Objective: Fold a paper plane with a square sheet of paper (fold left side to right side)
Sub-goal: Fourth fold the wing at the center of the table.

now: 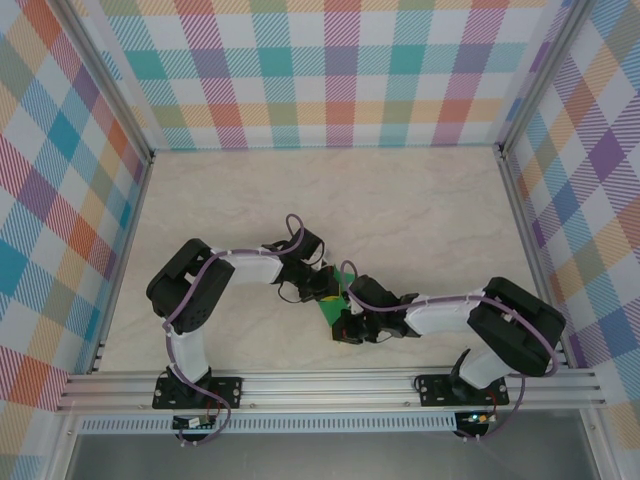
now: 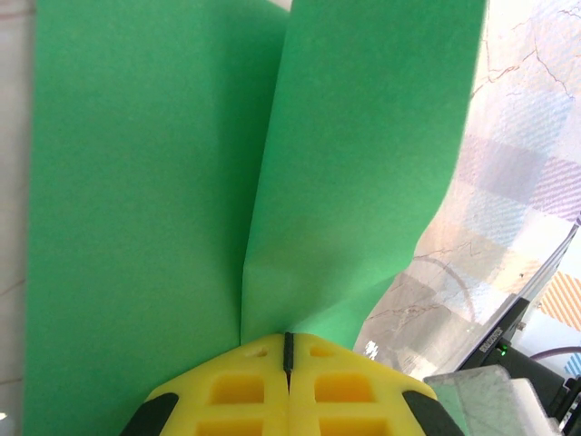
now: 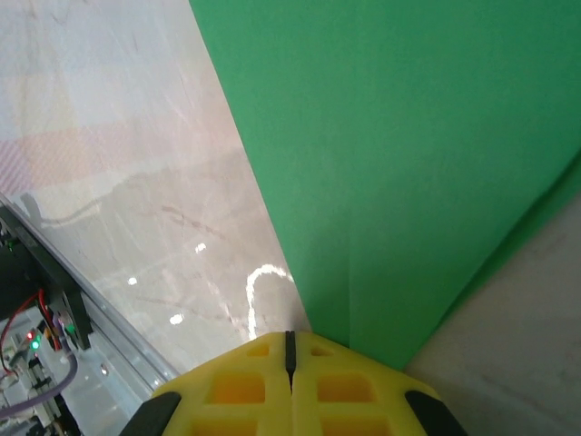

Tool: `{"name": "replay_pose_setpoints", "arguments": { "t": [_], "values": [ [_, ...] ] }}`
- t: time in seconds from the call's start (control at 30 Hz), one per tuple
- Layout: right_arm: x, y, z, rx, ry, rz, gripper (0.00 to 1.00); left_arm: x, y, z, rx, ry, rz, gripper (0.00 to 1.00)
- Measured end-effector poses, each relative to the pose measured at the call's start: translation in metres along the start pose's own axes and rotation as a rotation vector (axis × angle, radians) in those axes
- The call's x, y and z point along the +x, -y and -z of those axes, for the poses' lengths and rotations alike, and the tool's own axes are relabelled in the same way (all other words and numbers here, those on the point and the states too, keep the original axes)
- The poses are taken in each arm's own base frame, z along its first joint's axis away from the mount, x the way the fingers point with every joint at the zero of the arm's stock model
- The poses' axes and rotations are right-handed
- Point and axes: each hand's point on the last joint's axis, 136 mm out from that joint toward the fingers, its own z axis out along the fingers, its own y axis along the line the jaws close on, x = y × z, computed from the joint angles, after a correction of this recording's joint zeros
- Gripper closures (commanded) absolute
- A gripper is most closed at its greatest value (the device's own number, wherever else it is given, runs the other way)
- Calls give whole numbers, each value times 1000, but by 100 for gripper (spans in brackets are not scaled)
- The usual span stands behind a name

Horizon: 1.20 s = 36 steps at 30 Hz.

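Pale marble-look table (image 1: 400, 200); pastel plaid walls (image 1: 330, 70); aluminium rails (image 1: 330, 385).

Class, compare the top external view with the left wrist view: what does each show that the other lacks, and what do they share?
Top view: the left arm and right arm, the plaid walls, and the paper as a small green patch between them. Left wrist view: the paper's raised crease close up, running to the shut left gripper. Shared: paper and table.
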Motion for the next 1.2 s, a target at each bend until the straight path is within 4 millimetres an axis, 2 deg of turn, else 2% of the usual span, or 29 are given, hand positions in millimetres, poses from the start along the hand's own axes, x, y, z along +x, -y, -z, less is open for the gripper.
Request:
{"name": "replay_pose_setpoints", "arguments": {
  "t": [0.27, 0.4, 0.5, 0.57, 0.67, 0.73, 0.83, 1.03, 1.2],
  "values": [
    [5, 0, 2, 4, -15, 1, 100, 0, 0, 0, -1, 0, 0, 100],
    [14, 6, 18, 5, -25, -14, 100, 0, 0, 0, 0, 0, 0, 100],
    [-1, -1, 45, -55, 36, -27, 100, 0, 0, 0, 0, 0, 0, 100],
    [-22, -8, 67, -119, 112, -35, 100, 0, 0, 0, 0, 0, -1, 100],
    [-46, -4, 85, -160, 180, -70, 100, 0, 0, 0, 1, -1, 0, 100],
    [-49, 3, 83, -155, 168, -87, 100, 0, 0, 0, 1, -1, 0, 100],
    [-43, 6, 71, -141, 102, -97, 100, 0, 0, 0, 0, 0, 0, 100],
    [-42, -8, 51, -156, 40, -49, 100, 0, 0, 0, -1, -1, 0, 100],
    [-37, -7, 31, -135, -8, -39, 100, 0, 0, 1, -5, -2, 2, 100]
  ]
}}
